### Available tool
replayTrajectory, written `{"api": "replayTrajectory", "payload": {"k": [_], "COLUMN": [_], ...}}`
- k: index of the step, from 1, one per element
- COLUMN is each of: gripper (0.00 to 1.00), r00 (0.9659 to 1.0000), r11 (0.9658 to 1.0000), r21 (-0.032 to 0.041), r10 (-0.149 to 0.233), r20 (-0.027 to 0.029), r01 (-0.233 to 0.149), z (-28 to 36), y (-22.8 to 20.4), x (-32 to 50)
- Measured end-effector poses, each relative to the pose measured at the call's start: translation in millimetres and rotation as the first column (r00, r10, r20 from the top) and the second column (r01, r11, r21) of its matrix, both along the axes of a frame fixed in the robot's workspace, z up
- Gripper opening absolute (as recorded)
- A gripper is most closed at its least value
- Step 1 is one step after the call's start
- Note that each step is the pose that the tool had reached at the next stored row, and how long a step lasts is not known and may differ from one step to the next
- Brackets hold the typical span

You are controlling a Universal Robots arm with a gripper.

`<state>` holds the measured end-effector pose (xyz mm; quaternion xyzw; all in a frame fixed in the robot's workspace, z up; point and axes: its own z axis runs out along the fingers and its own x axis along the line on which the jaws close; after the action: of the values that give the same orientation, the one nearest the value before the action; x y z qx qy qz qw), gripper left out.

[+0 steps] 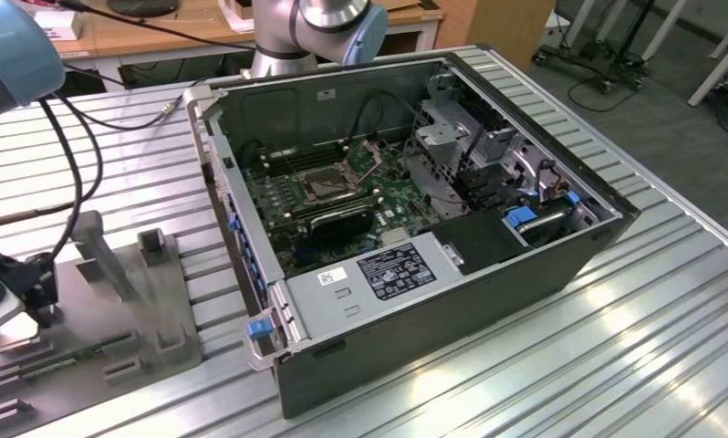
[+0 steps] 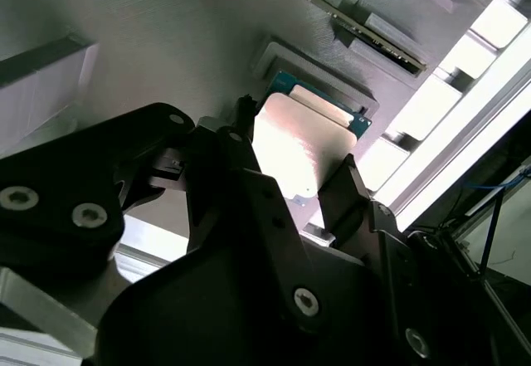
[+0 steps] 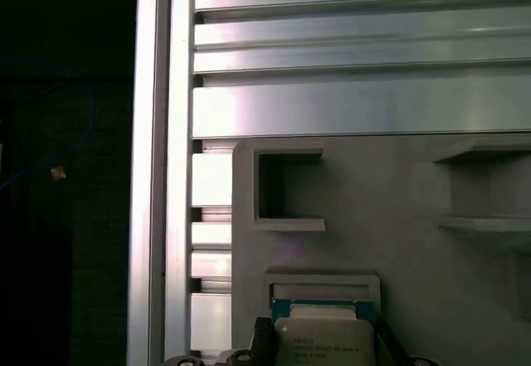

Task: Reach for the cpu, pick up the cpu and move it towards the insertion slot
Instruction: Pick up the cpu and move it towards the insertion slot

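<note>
Pinching the chip (image 2: 311, 134) with the gripper (image 2: 292, 157): jaws pressing in on two opposite edges, one black finger (image 2: 347, 185) on each side, as seen in both wrist views. Holding it pale face up, with a green rim showing along one edge, low within its shallow square recess (image 3: 323, 285) on the grey plate (image 1: 133, 315) and not visibly lifted clear.

Hanging over that plate at the exterior view's left, with the arm (image 1: 11, 41) bending in from the top corner. Sharing the plate with upright grey blocks (image 1: 97, 251) and, in the second wrist view, a narrow strip of circuit board (image 2: 348, 9) lying in its own holder just beyond the chip.

Sitting well apart from the socket (image 1: 327, 187), a shiny square frame with a dark centre. Lying, that socket, on the green board (image 1: 279, 210) inside the open computer case (image 1: 462, 301), in the middle of the slatted metal table (image 1: 619, 356) and to the exterior view's right of the plate. Putting the near wall of the case between chip and socket.
</note>
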<state>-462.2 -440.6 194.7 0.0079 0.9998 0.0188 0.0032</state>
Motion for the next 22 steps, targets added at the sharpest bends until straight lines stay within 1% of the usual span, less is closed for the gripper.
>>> {"api": "replayTrajectory", "payload": {"k": [22], "gripper": [0.55], "r00": [1.0], "r11": [1.0], "r21": [0.0], "r10": [0.0], "r20": [0.0], "r01": [0.0], "z": [7.3], "y": [0.0], "x": [0.0]}}
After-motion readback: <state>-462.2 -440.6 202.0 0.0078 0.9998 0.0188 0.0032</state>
